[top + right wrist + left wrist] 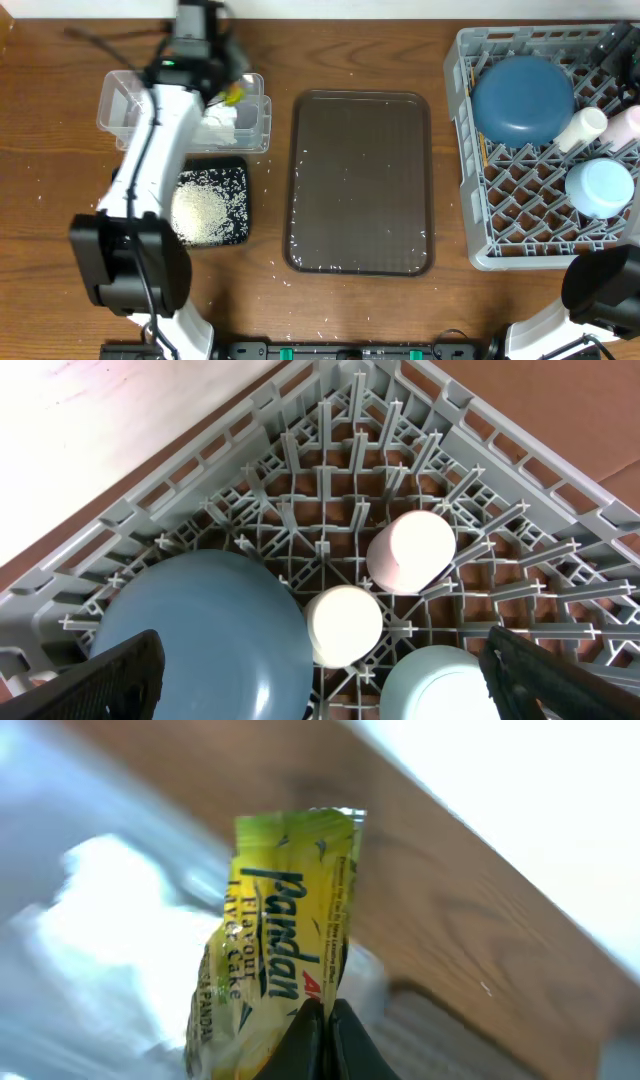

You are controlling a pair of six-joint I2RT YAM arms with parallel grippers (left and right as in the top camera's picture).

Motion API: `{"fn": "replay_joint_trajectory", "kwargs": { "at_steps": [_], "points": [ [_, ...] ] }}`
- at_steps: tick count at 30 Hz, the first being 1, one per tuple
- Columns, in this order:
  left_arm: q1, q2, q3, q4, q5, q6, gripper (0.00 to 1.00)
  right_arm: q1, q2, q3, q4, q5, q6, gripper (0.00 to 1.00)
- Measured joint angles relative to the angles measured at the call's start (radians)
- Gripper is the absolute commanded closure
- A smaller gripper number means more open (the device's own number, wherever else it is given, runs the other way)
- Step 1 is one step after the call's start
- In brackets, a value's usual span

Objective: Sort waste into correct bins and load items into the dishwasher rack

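My left gripper [323, 1010] is shut on the bottom edge of the yellow-green snack wrapper [285, 920], which stands up from the jaws. In the overhead view that gripper [230, 90] hangs over the clear tub [120, 105], where the white tissue [220, 120] lies. Rice [205, 205] fills the black tray [238, 170]. My right gripper [325, 660] is open above the grey rack [200, 470], holding nothing. The rack [470, 150] holds the dark-blue bowl [522, 98], white cup [582, 128], pink cup [622, 125] and light-blue bowl [600, 185].
A brown serving tray [360, 180] with a few stray rice grains lies in the middle between the bins and the rack. More loose grains dot the wooden table [270, 270] near the tray's front left corner.
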Motion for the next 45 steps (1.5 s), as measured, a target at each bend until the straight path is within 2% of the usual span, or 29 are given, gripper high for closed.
{"fn": "replay_joint_trajectory", "kwargs": {
  "at_steps": [1,3,4,9,13,17,20,24,27,30,34,37,41,45],
  "points": [
    [0.033,0.005,-0.001,-0.024,-0.002,-0.056,0.85,0.0,0.0,0.0,0.0,0.0,0.0,0.01],
    [0.074,0.008,-0.002,-0.05,-0.002,-0.125,0.62,0.0,0.0,0.0,0.0,0.0,0.0,0.01],
    [0.097,0.008,-0.002,-0.057,-0.002,-0.167,0.55,0.0,0.0,0.0,0.0,0.0,0.0,0.01],
    [0.146,0.008,-0.002,-0.069,0.005,-0.258,0.42,0.0,0.0,0.0,0.0,0.0,0.0,0.01],
    [0.151,0.008,-0.002,-0.072,0.045,-0.287,0.41,0.0,0.0,0.0,0.0,0.0,0.0,0.01],
    [0.151,0.008,-0.002,-0.073,0.134,-0.257,0.4,0.0,0.0,0.0,0.0,0.0,0.0,0.01],
    [0.151,0.0,-0.002,-0.103,0.238,-0.153,0.4,0.0,0.0,0.0,0.0,0.0,0.0,0.01],
    [0.15,-0.065,-0.005,-0.248,0.339,0.0,0.4,0.0,0.0,0.0,0.0,0.0,0.0,0.01],
    [0.151,-0.184,-0.005,-0.397,0.377,0.128,0.39,0.0,0.0,0.0,0.0,0.0,0.0,0.01],
    [0.151,-0.3,-0.016,-0.484,0.395,0.217,0.39,0.0,0.0,0.0,0.0,0.0,0.0,0.01],
    [0.151,-0.472,-0.129,-0.498,0.405,0.283,0.39,0.0,0.0,0.0,0.0,0.0,0.0,0.01],
    [0.15,-0.581,-0.268,-0.49,0.403,0.298,0.2,0.0,0.0,0.0,0.0,0.0,0.0,0.01],
    [0.151,-0.697,-0.462,-0.517,0.383,0.264,0.15,0.0,0.0,0.0,0.0,0.0,0.0,0.01],
    [0.151,-0.747,-0.542,-0.523,0.371,0.25,0.13,0.0,0.0,0.0,0.0,0.0,0.0,0.01]
  ]
}}
